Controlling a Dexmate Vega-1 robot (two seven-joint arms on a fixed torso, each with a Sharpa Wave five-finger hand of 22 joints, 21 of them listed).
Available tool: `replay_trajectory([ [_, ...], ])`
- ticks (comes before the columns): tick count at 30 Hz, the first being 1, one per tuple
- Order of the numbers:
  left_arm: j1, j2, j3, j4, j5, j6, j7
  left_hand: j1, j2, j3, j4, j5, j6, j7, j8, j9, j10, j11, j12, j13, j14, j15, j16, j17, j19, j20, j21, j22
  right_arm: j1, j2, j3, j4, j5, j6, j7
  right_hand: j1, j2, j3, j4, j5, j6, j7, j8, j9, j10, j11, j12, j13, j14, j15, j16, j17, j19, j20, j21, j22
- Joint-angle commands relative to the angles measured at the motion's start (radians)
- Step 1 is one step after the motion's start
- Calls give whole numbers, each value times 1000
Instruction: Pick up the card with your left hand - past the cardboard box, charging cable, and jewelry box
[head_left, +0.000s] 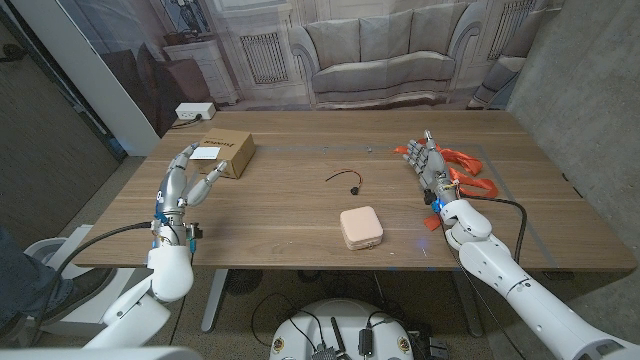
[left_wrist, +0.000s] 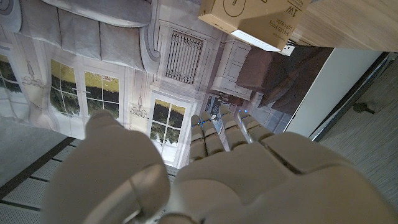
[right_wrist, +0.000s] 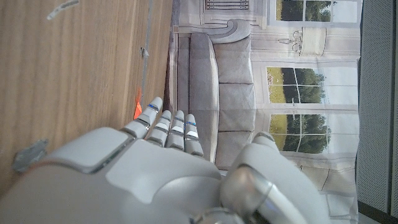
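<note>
left hand (head_left: 183, 183) fingers spread, holding nothing, beside brown cardboard box (head_left: 228, 151) | white card (head_left: 208, 153) on box | right hand (head_left: 432, 166) spread, empty

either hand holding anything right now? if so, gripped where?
Nothing is held. The left hand stands just short of the brown cardboard box with the white card on it, fingers apart. The right hand is open beside the orange strap.
</note>
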Motion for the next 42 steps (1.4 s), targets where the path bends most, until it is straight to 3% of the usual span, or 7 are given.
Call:
replay_trajectory([
  [1, 25, 31, 6, -39, 61, 105, 59, 10, 0, 0, -8, 10, 15, 1, 1, 6, 13, -3, 10, 4, 14, -53, 1, 3, 9, -39, -1, 3, -4, 1, -4, -12, -5, 0, -8, 4, -1, -6, 0, 2, 8, 2, 7, 3, 11, 2, 7, 1, 11, 1, 6, 3, 12, -18, -4, 3],
  [24, 63, 65, 4, -80, 120, 212, 117, 25, 7, 0, -12, 16, 30, 7, -2, 6, 28, 11, 7, 5, 21, -42, -2, 4, 5, -30, -4, 4, -27, -24, 5, -69, -8, -19, -30, 2, 1, -7, -1, 0, 11, 4, 6, 3, 16, 4, 7, 1, 22, 3, 7, 4, 17, -14, -10, 4],
  [42, 90, 87, -4, -115, 122, 296, 110, 35, 10, -2, -15, 20, 37, 12, -6, 6, 32, 15, 2, 5, 25, -33, -3, 4, 0, -20, -7, 4, -35, -27, 7, -98, -15, -25, -52, 1, 1, -10, -2, -1, 14, 2, 6, 3, 19, 6, 7, 1, 18, 2, 2, 4, 15, -11, -20, 5],
])
